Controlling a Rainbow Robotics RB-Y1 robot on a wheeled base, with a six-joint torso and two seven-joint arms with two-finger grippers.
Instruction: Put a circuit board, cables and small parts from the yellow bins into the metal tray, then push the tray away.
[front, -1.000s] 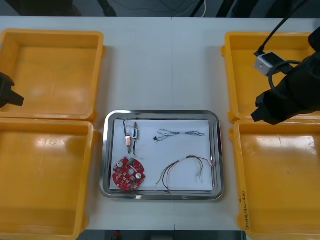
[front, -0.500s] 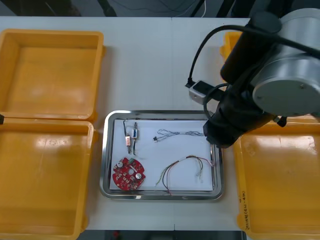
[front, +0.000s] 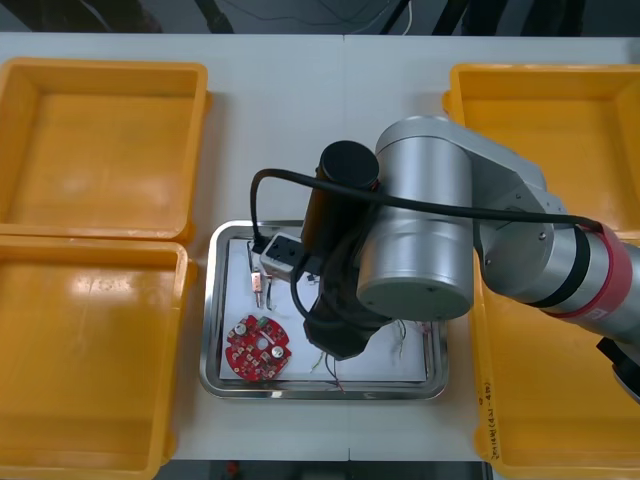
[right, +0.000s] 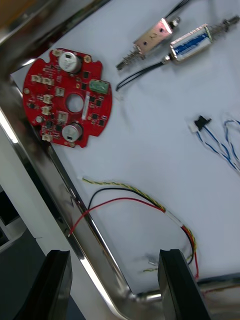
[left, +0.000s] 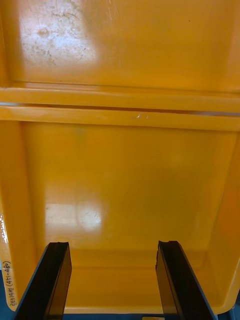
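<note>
Right arm (front: 420, 240): you have swung it across from beside the metal tray (front: 212, 310) to over it.
Right tool (right: 114, 260): fingers apart, above the tray's rim, by the red and yellow cable (right: 122, 199).
Circuit board (front: 258, 348): inside the tray.
Left tool (left: 112, 250): fingers apart, over a yellow bin (left: 120, 175).

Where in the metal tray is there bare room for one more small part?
The widest bare white patch lies between the red circuit board, small metal parts, blue and white cable and red and yellow cable. It is crowded by the tray rim at the open right gripper, where that cable loops. The open left gripper hangs over a bare yellow bin.
</note>
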